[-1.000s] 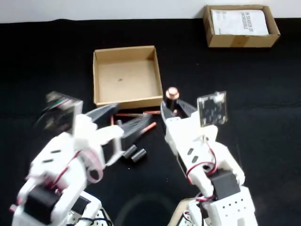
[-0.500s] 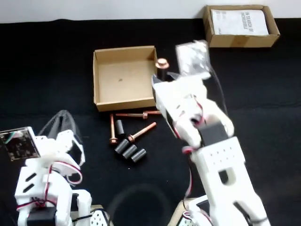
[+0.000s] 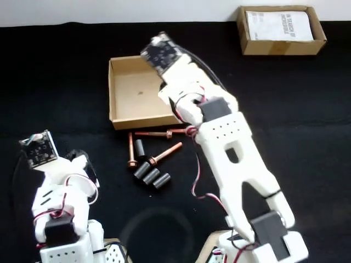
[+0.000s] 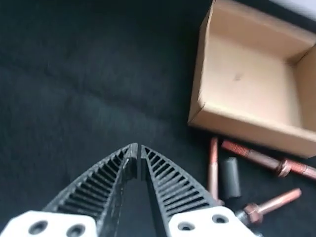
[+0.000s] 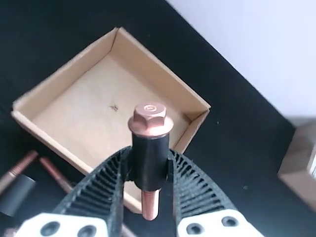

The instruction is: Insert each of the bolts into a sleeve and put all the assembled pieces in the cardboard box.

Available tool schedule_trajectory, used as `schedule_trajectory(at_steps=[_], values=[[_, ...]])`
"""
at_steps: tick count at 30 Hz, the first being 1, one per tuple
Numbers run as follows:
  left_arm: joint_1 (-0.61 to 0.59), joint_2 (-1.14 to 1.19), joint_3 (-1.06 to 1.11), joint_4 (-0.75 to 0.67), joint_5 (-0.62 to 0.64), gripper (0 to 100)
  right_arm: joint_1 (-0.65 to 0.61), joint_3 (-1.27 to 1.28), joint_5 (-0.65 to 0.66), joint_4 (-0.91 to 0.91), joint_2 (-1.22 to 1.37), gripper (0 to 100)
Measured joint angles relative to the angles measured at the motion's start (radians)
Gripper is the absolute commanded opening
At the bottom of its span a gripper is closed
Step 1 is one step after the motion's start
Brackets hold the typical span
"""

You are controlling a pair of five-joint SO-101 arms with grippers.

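Observation:
My right gripper (image 5: pixel 148 174) is shut on an assembled piece (image 5: pixel 147 153), a black sleeve with a copper bolt through it, head up. It hangs over the open cardboard box (image 5: pixel 64 74), near the box's right wall (image 3: pixel 126 59). Several loose copper bolts (image 3: pixel 167 152) and black sleeves (image 3: pixel 152 176) lie on the black table just in front of the box. In the left wrist view, several bolts (image 4: pixel 213 163) and a sleeve (image 4: pixel 230 177) lie beside the box (image 4: pixel 237 126). My left gripper (image 4: pixel 137 148) is shut on nothing, low over bare table left of the parts.
A second cardboard box (image 3: pixel 279 30) with a printed sheet inside stands at the back right. The left arm (image 3: pixel 60 186) sits folded back at the front left. The right arm (image 3: pixel 230 148) stretches across the table's middle, over the rightmost bolts.
The right arm swung from in front of the box to over it, carrying the assembled piece. The left arm pulled back from the loose parts to the front left and its fingers closed.

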Motion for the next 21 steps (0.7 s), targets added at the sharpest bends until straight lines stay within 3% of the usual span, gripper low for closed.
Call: schedule_trajectory(at_steps=[7, 11, 17, 21], values=[[-0.094, 0.003, 0.193, -0.149, 0.002, 4, -0.005, -0.127, 0.29, 0.0, 0.203, 0.8], [-0.144, 0.002, 0.198, -0.227, 0.003, 4, -0.021, -0.226, 0.425, 0.0, 0.336, 0.8], [-0.144, 0.002, 0.198, -0.235, 0.003, 4, -0.041, -0.331, 0.486, 0.0, 0.537, 1.6], [-0.144, 0.002, 0.198, -0.235, 0.003, 4, -0.043, -0.356, 0.489, 0.0, 0.623, 10.9]])
